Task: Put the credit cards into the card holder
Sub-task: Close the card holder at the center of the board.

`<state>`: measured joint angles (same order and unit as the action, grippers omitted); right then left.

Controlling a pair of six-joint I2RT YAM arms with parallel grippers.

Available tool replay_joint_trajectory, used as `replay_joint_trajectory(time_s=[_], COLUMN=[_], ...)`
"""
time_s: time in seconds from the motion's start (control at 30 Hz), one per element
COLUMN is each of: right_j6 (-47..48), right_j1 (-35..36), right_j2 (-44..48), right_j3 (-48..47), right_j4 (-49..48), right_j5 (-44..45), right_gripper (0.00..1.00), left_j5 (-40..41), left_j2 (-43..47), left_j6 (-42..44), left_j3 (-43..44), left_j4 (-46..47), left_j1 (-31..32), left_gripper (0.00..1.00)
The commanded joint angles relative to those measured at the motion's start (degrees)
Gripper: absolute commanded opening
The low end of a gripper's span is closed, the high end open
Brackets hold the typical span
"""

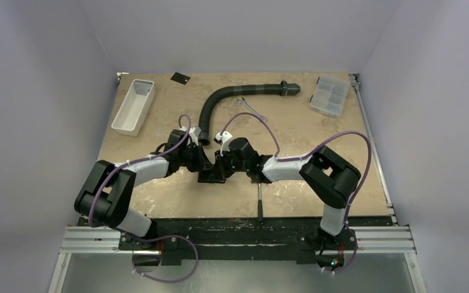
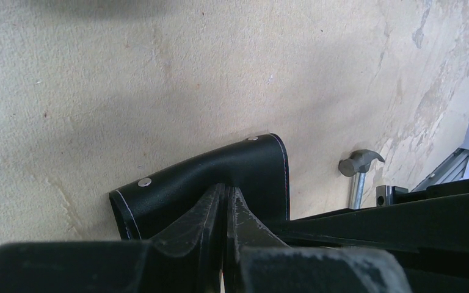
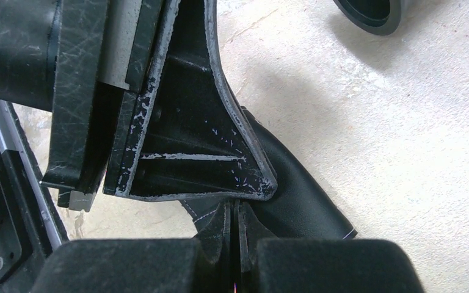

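**Card holder and both sets of fingers.** The card holder [image 2: 244,168] lies on the bench [image 2: 159,73] just left of the hammer [image 2: 359,162] head. The left fingers [image 2: 217,200] are clamped shut on its near edge, and the right fingers [image 3: 226,215] are closed on its other side. Its inner pockets are hidden, and the arms cover most of it from above. One credit card [image 1: 179,77] lies far beyond the hammer, leftward, its face too small to read.

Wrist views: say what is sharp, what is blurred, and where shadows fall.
Left wrist view: the card holder is sharp, stitching and snaps clear; the left gripper, close to the lens, is soft; a soft shadow darkens the table at the top. Right wrist view: the right gripper is a dark blur at the bottom; the table's grain is crisp.
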<state>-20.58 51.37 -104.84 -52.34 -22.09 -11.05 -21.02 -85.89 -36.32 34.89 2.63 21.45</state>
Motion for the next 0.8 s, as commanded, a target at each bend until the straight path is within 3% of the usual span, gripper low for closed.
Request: replay_joint_trajectory(time_s=[0.0,0.5,0.77], right_j6=[2.43,-2.21,-5.06], right_j1=[-0.42,-0.49,-0.49], right_j2=[2.19,-3.53,-4.80], right_j3=[-0.38,-0.62,-1.71], right_j4=[-3.91,-4.83,3.90], right_j5=[4.26,-0.94,7.42], right_gripper=[0.00,0.00,0.00], left_j5=[5.81,5.46,5.21], left_j2=[-2.62,-2.27,-2.14], left_j6=[3.45,3.45,3.53], left_j3=[-2.85,-3.30,-3.50], left_j4=[-5.47,-5.26,-5.10], left_j1=[-0.64,-0.88,-1.06], left_gripper=[0.00,0.00,0.00])
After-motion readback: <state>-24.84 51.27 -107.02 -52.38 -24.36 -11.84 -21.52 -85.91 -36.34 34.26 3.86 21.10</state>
